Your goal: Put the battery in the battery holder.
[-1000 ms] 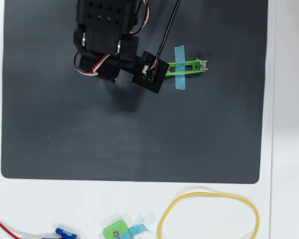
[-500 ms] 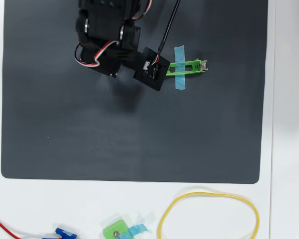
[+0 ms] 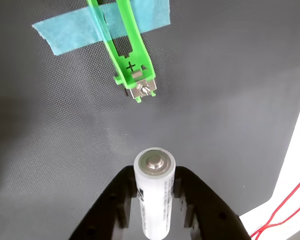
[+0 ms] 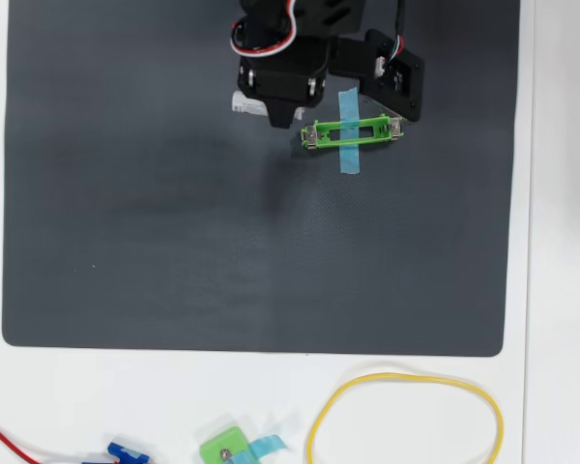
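Since the earlier overhead frames, the arm has been swung to the right across the dark mat [image 4: 126, 242], so that its black body is now seen above the battery holder [image 4: 353, 131] rather than to the left of it, and the holder's left end, covered before, is now exposed. In the wrist view, the battery [image 3: 154, 192] is clamped between the two black fingers of the gripper [image 3: 155, 200], which are closed against its sides; its grey end with the raised button is turned toward the camera and dark print is seen along its white body. The battery is held clear of the mat, apart from the holder. The battery holder [image 3: 124, 45] lies ahead of it in the wrist view, a narrow green frame with a metal contact and a plus mark at the near end, fastened to the mat by a strip of light blue tape [image 3: 70, 31]. In the overhead view, a white tip [image 4: 246, 101] is seen at the arm's left edge; whether it is the battery cannot be told. On the white table [image 4: 561, 242] below the mat, a yellow loop [image 4: 406, 416], a smaller green piece [image 4: 222, 449] and a red wire [image 4: 5, 437] are seen.
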Available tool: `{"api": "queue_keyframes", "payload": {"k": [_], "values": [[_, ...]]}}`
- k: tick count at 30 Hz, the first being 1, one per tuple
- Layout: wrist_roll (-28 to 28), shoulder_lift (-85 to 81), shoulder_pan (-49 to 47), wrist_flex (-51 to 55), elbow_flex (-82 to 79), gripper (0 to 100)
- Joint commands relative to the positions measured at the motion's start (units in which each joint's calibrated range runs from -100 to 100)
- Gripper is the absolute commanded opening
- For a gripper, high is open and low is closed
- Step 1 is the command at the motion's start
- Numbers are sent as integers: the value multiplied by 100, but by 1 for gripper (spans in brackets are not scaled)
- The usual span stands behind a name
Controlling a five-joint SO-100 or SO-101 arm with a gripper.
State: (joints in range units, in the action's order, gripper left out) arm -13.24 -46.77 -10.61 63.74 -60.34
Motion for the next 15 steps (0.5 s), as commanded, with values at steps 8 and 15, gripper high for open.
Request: {"api": "queue_keyframes", "payload": {"k": [8,15], "values": [[-241,-256,-1611,147,17,0],[-559,-197,-2660,-229,17,0]]}}
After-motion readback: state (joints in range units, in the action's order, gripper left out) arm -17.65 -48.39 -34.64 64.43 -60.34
